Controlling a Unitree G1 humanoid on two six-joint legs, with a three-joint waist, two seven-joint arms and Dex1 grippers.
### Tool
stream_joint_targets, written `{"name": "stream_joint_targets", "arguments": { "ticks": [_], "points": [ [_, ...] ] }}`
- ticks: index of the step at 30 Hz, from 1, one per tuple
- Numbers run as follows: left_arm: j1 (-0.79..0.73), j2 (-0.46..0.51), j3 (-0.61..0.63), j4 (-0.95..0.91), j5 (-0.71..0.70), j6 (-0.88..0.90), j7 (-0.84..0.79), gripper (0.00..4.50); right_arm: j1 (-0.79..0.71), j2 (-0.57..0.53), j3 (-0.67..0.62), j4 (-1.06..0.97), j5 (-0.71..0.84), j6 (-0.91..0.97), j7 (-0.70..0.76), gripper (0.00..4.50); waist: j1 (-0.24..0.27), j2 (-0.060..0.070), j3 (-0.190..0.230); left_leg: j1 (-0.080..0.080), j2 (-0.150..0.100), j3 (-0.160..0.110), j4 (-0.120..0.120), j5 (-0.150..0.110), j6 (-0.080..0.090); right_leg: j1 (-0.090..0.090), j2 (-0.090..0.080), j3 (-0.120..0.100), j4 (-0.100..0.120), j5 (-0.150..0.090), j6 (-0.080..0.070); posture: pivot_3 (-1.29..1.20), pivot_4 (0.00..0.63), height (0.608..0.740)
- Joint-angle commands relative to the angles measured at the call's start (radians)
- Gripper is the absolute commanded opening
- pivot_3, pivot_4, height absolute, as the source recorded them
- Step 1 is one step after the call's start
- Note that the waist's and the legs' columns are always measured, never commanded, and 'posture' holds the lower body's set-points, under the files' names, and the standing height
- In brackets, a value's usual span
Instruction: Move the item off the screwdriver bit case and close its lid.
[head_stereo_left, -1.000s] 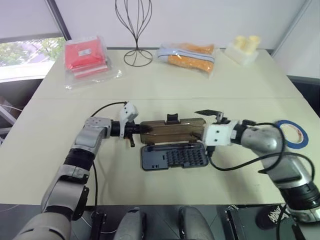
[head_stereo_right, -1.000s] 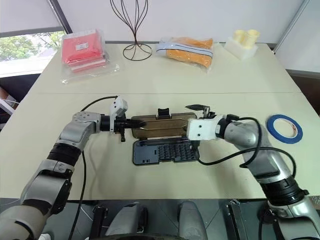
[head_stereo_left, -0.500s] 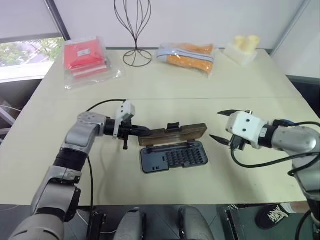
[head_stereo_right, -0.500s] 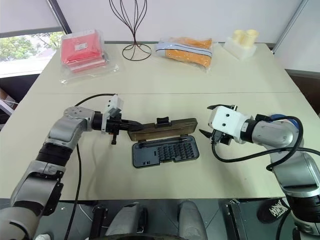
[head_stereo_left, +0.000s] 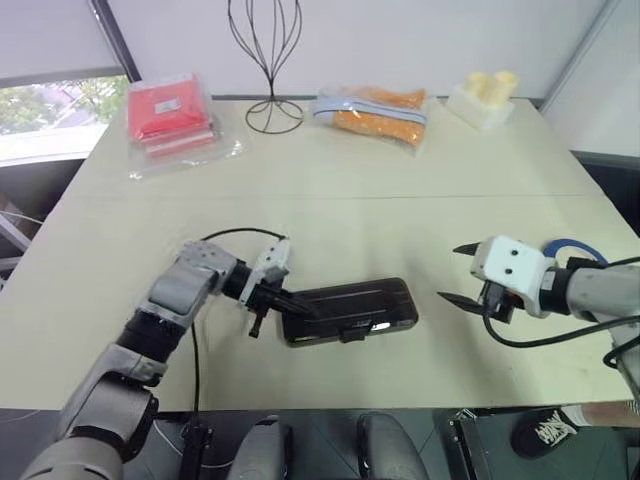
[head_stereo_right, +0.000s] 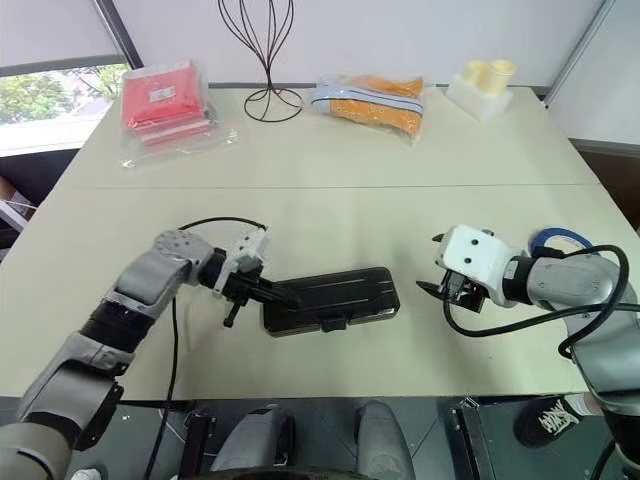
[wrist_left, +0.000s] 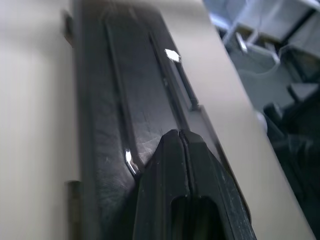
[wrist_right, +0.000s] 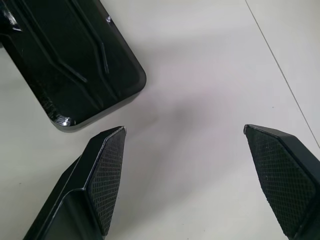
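Observation:
The screwdriver bit case (head_stereo_left: 350, 311) lies flat near the table's front edge with its dark lid (head_stereo_right: 335, 288) folded down over it, latch tab (head_stereo_left: 351, 331) on the near side. My left gripper (head_stereo_left: 301, 305) is shut, its fingertips (wrist_left: 178, 140) resting on the lid's left end. To the right of the case my right gripper (head_stereo_left: 450, 273) stands open and holds nothing; its pads (wrist_right: 107, 172) frame bare table, with the case's corner (wrist_right: 75, 60) beyond them. The item, a blue tape roll (head_stereo_left: 572, 248), lies on the table at the far right, partly hidden behind my right arm.
Along the back edge of the table (head_stereo_left: 330, 190) are a red packet in clear wrap (head_stereo_left: 170, 112), a black wire stand (head_stereo_left: 268, 60), an orange bag (head_stereo_left: 377, 108) and a white block with cream cylinders (head_stereo_left: 485, 95). A seam crosses the tabletop.
The lid has swung from upright down flat onto the case, my left gripper following it toward the front. My right gripper has drawn away to the right, still open.

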Motion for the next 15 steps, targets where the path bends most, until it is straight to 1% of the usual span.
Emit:
{"name": "stream_joint_targets", "arguments": {
  "ticks": [1, 3, 6, 8, 10, 15],
  "points": [
    [0.033, 0.012, -0.062, 0.088, 0.105, -0.091, 0.029, 0.0, 0.016, -0.025, -0.022, -0.031, 0.004, -0.011, -0.007, 3.91, 0.002, 0.0, -0.001, 0.001, 0.0, 0.0, 0.0, 0.0, 0.0, 0.001, 0.0, 0.0, 0.0, 0.0, 0.0, 0.0, 0.15, 0.74],
    [0.033, 0.014, -0.064, 0.105, 0.107, -0.105, 0.033, 0.0, 0.019, -0.027, -0.022, -0.033, 0.008, -0.012, -0.009, 3.91, 0.002, 0.001, -0.002, 0.002, 0.0, 0.0, 0.0, 0.0, 0.0, 0.003, 0.0, 0.0, -0.001, 0.0, 0.0, 0.0, 0.15, 0.74],
    [0.019, 0.009, -0.03, 0.076, 0.058, -0.07, 0.037, 0.0, -0.014, -0.006, -0.032, -0.039, 0.054, 0.01, -0.01, 3.91, 0.001, 0.002, -0.003, 0.003, 0.0, 0.0, 0.001, 0.0, 0.0, 0.004, 0.0, 0.0, 0.0, 0.0, 0.0, 0.0, 0.15, 0.74],
    [-0.003, -0.004, 0.008, 0.046, 0.009, -0.018, 0.046, 0.0, -0.02, -0.007, -0.042, -0.054, 0.097, 0.015, 0.011, 3.91, 0.001, 0.002, -0.003, 0.003, 0.0, 0.0, 0.001, 0.0, 0.0, 0.004, 0.0, 0.0, 0.0, 0.0, 0.0, 0.0, 0.15, 0.74],
    [-0.032, -0.01, 0.047, 0.005, -0.043, 0.049, 0.049, 0.0, -0.029, 0.009, -0.058, -0.076, 0.18, 0.057, 0.029, 3.91, 0.001, 0.001, -0.002, 0.003, 0.0, -0.001, 0.001, 0.0, 0.0, 0.004, 0.0, 0.0, 0.0, 0.0, 0.0, 0.0, 0.15, 0.74],
    [-0.096, 0.004, 0.099, -0.068, -0.132, 0.203, 0.042, 0.0, -0.052, 0.04, -0.059, -0.08, 0.329, 0.118, 0.05, 3.91, 0.003, -0.002, 0.0, 0.0, 0.0, -0.002, 0.001, 0.0, 0.0, 0.002, 0.0, -0.001, 0.0, 0.0, 0.0, 0.0, 0.15, 0.74]
  ]
}}
